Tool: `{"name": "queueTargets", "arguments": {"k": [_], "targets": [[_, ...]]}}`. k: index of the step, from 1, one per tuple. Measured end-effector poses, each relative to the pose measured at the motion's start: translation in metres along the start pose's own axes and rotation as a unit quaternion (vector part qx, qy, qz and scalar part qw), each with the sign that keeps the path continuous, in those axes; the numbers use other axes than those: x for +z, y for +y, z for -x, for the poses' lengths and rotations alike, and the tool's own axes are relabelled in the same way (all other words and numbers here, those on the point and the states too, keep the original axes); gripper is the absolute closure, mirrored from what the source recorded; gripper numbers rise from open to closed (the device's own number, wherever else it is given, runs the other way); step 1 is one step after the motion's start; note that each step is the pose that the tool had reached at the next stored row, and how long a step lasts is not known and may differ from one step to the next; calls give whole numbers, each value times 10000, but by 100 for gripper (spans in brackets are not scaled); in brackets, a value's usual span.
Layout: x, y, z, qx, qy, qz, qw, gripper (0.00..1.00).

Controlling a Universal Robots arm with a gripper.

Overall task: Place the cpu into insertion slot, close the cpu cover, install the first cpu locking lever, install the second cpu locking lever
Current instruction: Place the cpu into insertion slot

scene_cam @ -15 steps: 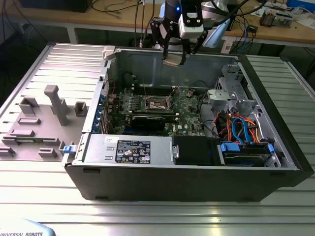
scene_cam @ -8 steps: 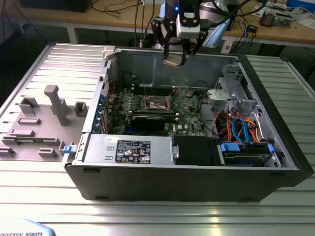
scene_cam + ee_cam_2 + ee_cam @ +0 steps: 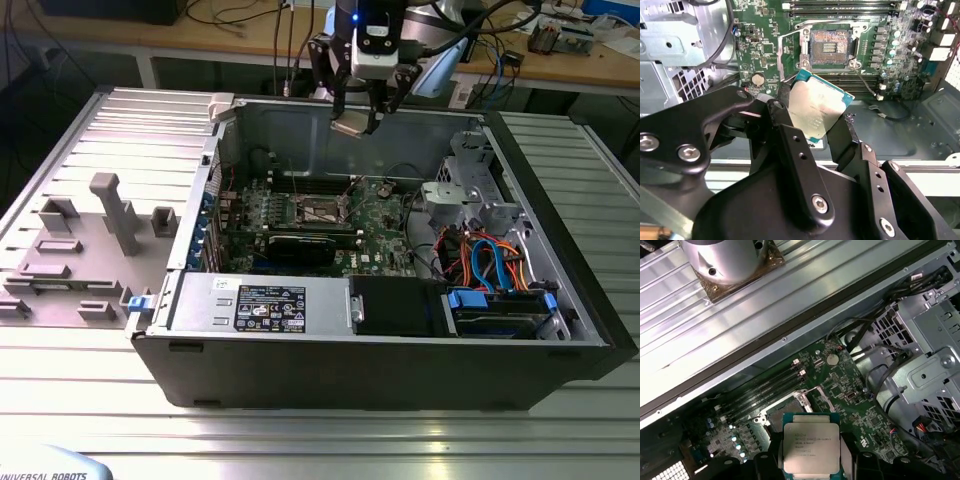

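Holding: my pincer (image 3: 355, 118) is part open, clamped on the cpu (image 3: 353, 125), one finger on each of two opposite edges. I judge that grip keeps the flat faces of the chip untouched.
Where the cpu is: upper middle of the exterior view, in the air over the open computer case (image 3: 400, 375), close to its back wall and well above the board.
Where the insertion slot is: on the motherboard (image 3: 385, 225), about the centre of the exterior view, lower in the frame than the chip and well apart from it.
Slot state: in the second wrist view the insertion slot (image 3: 829, 47) shows a dark centre inside a shiny rim, with nothing lying in it, so I judge the placing is not yet done.
Why so high: as I read it, I carry the chip above the case walls and cables, clear of everything.
What the exterior view gives: the height of the chip over the board, which neither wrist view tells me.
What the first wrist view gives: the cpu (image 3: 811, 447) square-on, dull silver top with a green rim, and the socket partly hidden behind it.
What the second wrist view gives: the cpu (image 3: 817, 107) seen turned at an angle to the socket, the whole socket unhidden, and the memory slots (image 3: 840, 6) beyond it.
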State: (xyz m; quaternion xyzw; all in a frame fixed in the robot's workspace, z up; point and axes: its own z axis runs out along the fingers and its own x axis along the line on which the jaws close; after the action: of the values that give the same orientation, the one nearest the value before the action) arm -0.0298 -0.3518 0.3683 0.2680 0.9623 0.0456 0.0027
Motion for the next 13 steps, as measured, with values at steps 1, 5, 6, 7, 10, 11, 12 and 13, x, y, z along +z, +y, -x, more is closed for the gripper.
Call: {"name": "queueTargets", "arguments": {"k": [1, 5, 6, 7, 10, 11, 12, 13], "targets": [[1, 0, 0, 36, -3, 1, 10000, 46], [2, 0, 0, 172, -15, 3, 9999, 46], [2, 0, 0, 187, -17, 4, 9998, 46], [2, 0, 0, 197, -18, 4, 9998, 46], [2, 0, 0, 199, -18, 4, 9998, 46], [2, 0, 0, 202, -18, 4, 9998, 46], [2, 0, 0, 205, -18, 4, 9998, 46], [2, 0, 0, 210, -19, 4, 9998, 46]]}}
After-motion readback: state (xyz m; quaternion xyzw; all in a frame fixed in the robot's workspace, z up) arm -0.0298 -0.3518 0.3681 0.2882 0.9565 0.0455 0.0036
